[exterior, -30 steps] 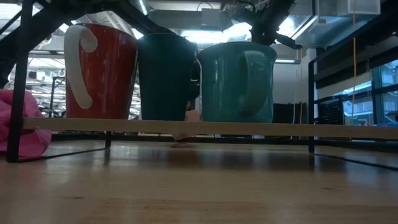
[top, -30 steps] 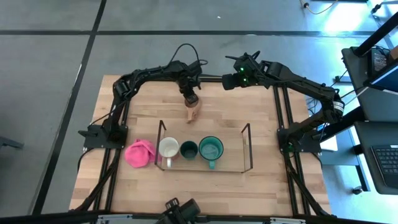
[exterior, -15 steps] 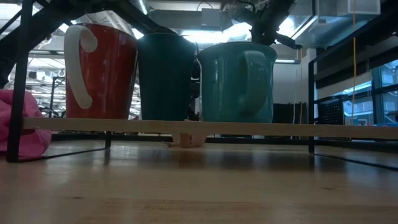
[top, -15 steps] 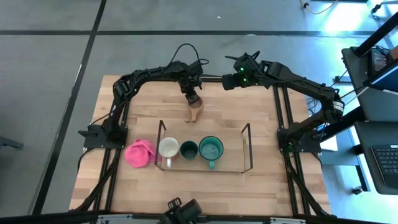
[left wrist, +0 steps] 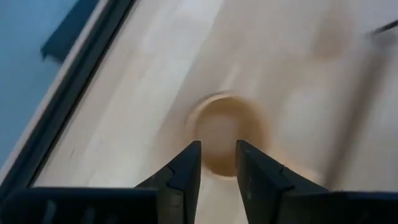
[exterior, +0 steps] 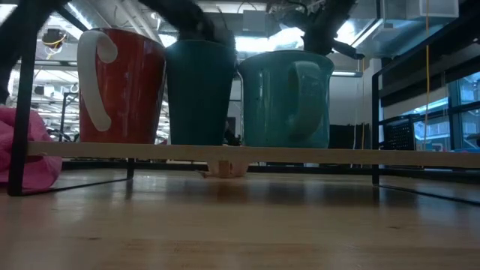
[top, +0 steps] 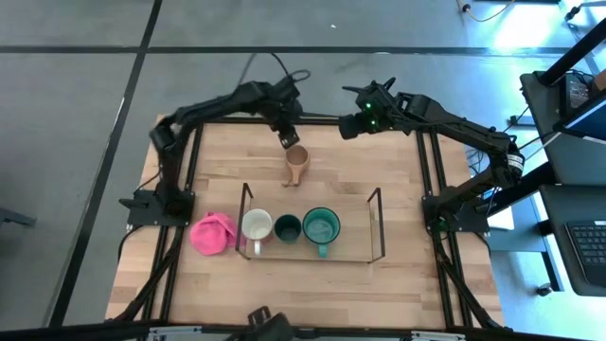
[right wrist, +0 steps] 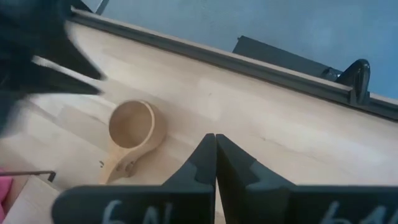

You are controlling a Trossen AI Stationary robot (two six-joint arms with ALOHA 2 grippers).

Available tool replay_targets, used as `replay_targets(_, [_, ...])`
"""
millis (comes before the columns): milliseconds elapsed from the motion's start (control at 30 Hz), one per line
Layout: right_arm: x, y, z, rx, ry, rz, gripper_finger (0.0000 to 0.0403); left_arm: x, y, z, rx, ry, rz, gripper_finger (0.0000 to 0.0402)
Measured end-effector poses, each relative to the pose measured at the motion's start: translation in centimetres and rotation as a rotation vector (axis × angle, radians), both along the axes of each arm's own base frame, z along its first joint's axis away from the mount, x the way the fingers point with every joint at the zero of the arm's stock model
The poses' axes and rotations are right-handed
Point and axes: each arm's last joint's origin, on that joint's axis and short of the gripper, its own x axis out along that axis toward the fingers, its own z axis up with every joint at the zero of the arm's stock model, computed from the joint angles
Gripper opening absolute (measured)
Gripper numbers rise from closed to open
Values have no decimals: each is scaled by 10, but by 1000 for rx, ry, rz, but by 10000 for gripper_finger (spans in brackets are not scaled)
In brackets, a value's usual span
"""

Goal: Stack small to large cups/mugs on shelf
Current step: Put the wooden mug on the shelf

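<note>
The tan wooden long-handled cup (top: 296, 159) stands upright on its base on the table, beyond the shelf; it also shows in the left wrist view (left wrist: 227, 132), the right wrist view (right wrist: 132, 127) and the low view (exterior: 225, 169). My left gripper (top: 287, 140) hovers just beyond and above it, narrowly open and empty (left wrist: 217, 163). The wire shelf (top: 374, 225) carries the white-rimmed mug (top: 257, 225), the dark green cup (top: 287, 227) and the teal mug (top: 321, 225) in a row. My right gripper (top: 346, 123) is shut and empty near the far edge (right wrist: 215, 150).
The pink lumpy item (top: 212, 233) lies on the table just left of the shelf. The black metal frame (top: 417, 170) edges the table. Bare wood shows on the shelf right of the teal mug and between the shelf and the near edge.
My left gripper has set the wooden cup down on the table, let go of it and drawn up and back toward the far edge. The cup now stands upright on its base, its mouth uncovered, its handle toward the shelf.
</note>
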Motion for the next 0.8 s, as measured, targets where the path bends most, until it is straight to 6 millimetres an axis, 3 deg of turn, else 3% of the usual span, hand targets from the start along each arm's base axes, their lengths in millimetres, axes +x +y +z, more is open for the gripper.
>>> replay_targets(200, [2,3,-5,37,29,26,6,-27,-46,77,57,-212,-82,93])
replay_targets(400, [32,13,-25,105,29,102,28,-49,-100,122,115,-320,-184,93])
replay_targets(500, [53,19,-41,131,16,149,56,-56,-122,125,144,-307,-208,93])
replay_targets(600, [69,22,-56,178,19,179,90,-68,-137,113,153,-262,-191,93])
replay_targets(800, [81,18,-75,221,43,182,162,-110,-158,83,75,-289,-81,93])
